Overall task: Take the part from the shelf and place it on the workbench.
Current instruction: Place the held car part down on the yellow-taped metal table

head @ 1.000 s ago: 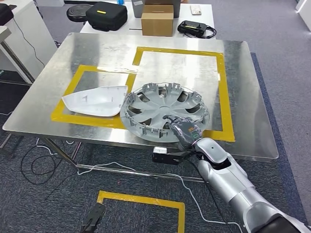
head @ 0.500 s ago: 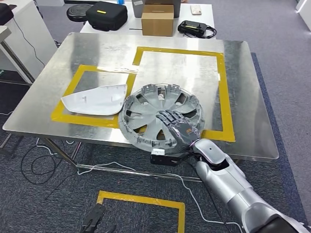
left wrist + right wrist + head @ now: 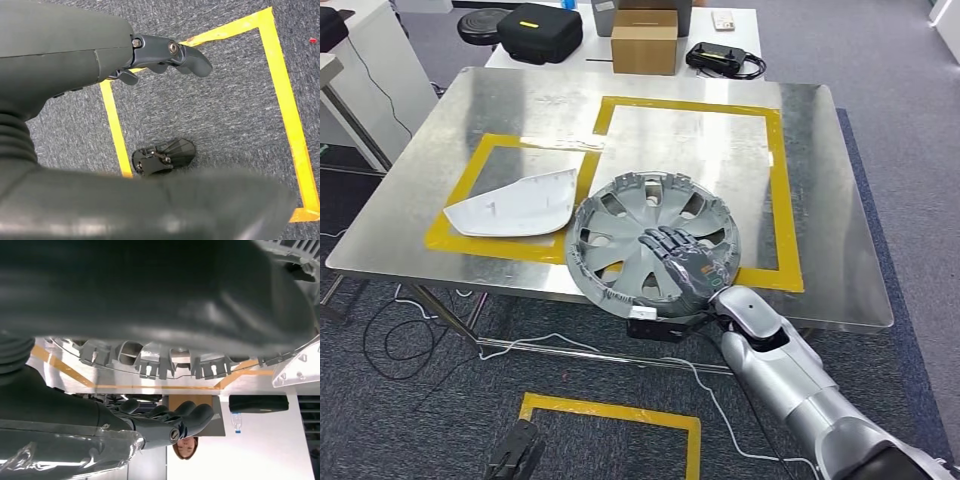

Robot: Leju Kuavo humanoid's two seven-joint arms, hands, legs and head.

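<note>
A grey hubcap (image 3: 637, 225) lies about flat at the front of the steel workbench (image 3: 546, 110), its near rim hanging over the table's front edge. It straddles the yellow tape between the two marked squares. My right hand (image 3: 682, 262) grips its near rim, with the fingers spread over the inner face. In the right wrist view the rim's clips (image 3: 158, 360) run between the thumb and the dark fingers (image 3: 177, 420). A white cover part (image 3: 515, 205) lies in the left square, touching the hubcap's edge. My left hand (image 3: 166, 52) hangs over the carpet, fingers out, holding nothing.
A cardboard box (image 3: 644, 42), a black case (image 3: 539, 30) and a black device (image 3: 720, 58) stand on a table behind. Cables (image 3: 546, 345) trail under the workbench. A yellow tape square (image 3: 622, 415) marks the carpet. A person (image 3: 185, 447) is beyond the bench.
The hubcap's near rim has come down, so it lies flatter and has shifted slightly left. My right hand slid up over its face. The white part was nudged a little left.
</note>
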